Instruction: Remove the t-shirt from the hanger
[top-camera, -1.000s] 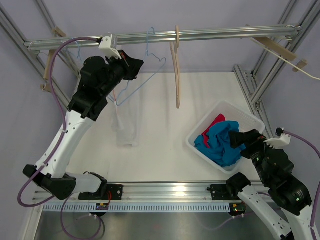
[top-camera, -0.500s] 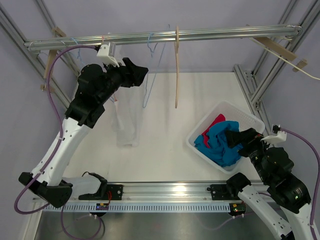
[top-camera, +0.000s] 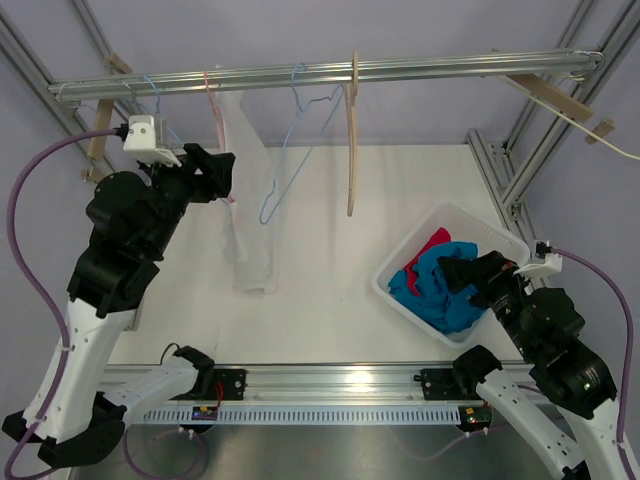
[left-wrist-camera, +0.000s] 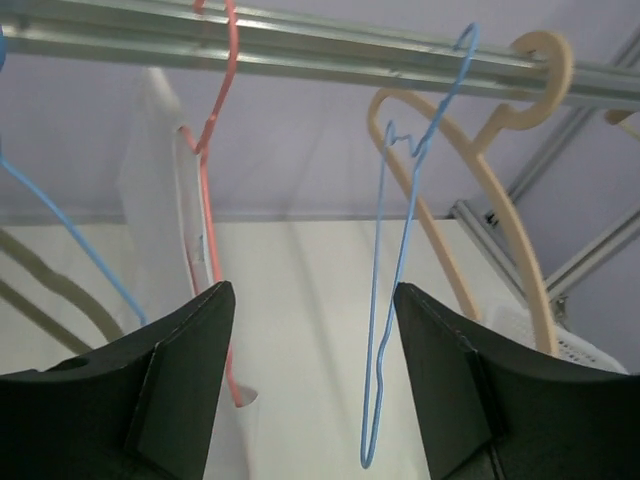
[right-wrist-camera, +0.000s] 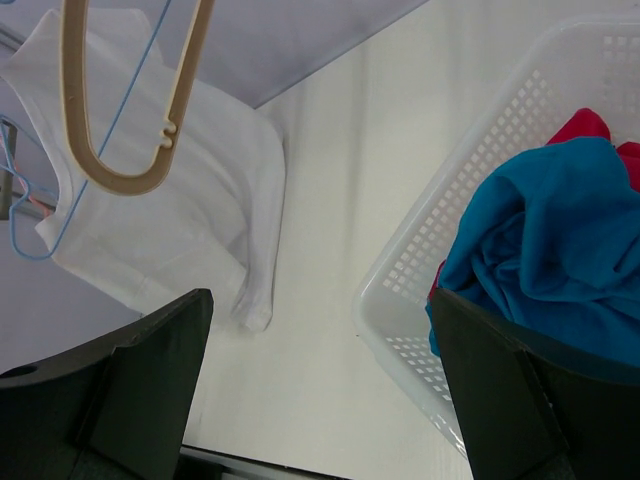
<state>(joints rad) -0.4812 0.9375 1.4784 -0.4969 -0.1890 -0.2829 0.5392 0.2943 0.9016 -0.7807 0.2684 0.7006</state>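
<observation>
A white t-shirt (top-camera: 246, 205) hangs on a pink wire hanger (top-camera: 212, 95) hooked over the metal rail (top-camera: 420, 68). My left gripper (top-camera: 216, 172) is open and empty, just left of the shirt and below the rail. Its wrist view looks up at the pink hanger (left-wrist-camera: 207, 150) and the t-shirt (left-wrist-camera: 155, 175), which are past the left fingertip (left-wrist-camera: 190, 340), outside the gripper (left-wrist-camera: 312, 300). My right gripper (top-camera: 462, 272) is open and empty over the basket. In its wrist view, the gripper (right-wrist-camera: 320, 300) sees the t-shirt (right-wrist-camera: 190, 210) far off.
A bare blue wire hanger (top-camera: 298, 135) and a wooden hanger (top-camera: 351, 140) hang on the rail right of the shirt. Another blue wire hanger (top-camera: 150, 92) hangs at the left. A white basket (top-camera: 492, 237) at the right holds blue and red clothes (top-camera: 435, 275).
My left gripper opened and drew back left and down from the rail. The pink hanger with the t-shirt now hangs free on the rail, and the blue hanger swings. The right gripper edged left.
</observation>
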